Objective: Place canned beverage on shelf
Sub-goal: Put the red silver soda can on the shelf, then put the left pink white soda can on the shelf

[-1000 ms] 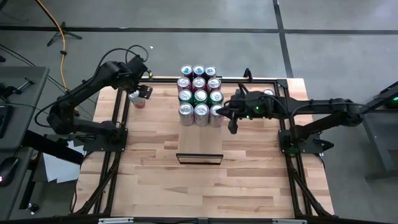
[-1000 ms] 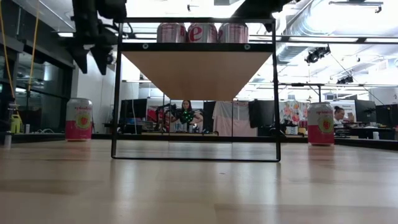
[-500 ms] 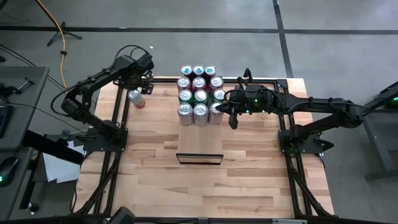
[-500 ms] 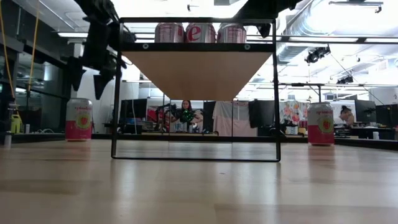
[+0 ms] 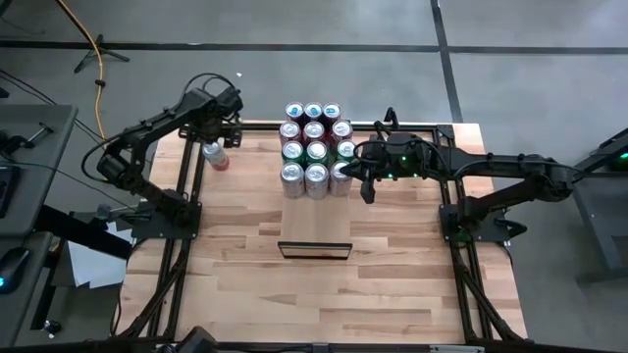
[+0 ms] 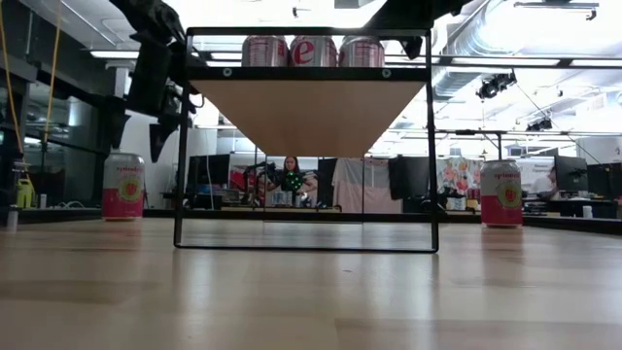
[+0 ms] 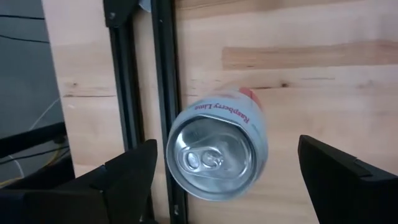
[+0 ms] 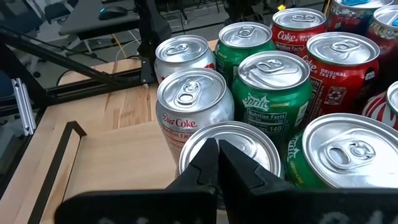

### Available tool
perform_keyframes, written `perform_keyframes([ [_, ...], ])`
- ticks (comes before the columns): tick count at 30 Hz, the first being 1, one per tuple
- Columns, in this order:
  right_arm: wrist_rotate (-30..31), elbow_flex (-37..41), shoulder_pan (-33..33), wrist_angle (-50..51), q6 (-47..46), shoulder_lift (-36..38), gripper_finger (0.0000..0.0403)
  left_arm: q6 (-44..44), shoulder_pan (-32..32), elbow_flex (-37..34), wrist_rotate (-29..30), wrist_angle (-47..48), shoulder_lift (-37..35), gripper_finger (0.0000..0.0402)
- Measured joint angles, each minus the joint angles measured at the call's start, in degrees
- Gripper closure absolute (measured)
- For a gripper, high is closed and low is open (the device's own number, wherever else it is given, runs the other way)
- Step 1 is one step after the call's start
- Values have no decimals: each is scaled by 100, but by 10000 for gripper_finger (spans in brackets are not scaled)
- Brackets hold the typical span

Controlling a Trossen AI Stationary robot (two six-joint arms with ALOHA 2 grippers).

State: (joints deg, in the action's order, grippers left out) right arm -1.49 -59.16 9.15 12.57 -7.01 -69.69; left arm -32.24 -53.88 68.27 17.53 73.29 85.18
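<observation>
Hovering over pink can [image 5: 214,154] at table's [image 5: 324,294] far left edge: left gripper [image 7: 227,177], fingers spread wide, nothing held; can upright beside black frame rail [image 7: 163,81]. Right gripper [image 8: 217,158] clenched empty, fingertips just above nearest silver can [image 8: 230,146] in can cluster [image 5: 315,150] on shelf [image 5: 314,221], Diet Coke [image 8: 189,109] alongside.

This is a robotics lab in an open industrial workspace: a wooden tabletop [image 5: 294,284] on a black frame stands on a grey concrete floor [image 5: 324,69] with a yellow cable [image 5: 95,44], while beyond it exposed ceiling ducts [image 6: 486,39], cluttered workbenches [image 6: 573,206] and a seated person [image 6: 291,178] show.
</observation>
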Motion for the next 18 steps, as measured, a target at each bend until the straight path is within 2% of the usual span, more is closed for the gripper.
perform_keyframes([
  [10,-35,4,0,-104,-48,-4,403,-584,210,-557,526,-367,-14,80],
  [18,-48,4,-7,-170,-66,-4,403,-864,261,-572,386,-513,-16,80],
])
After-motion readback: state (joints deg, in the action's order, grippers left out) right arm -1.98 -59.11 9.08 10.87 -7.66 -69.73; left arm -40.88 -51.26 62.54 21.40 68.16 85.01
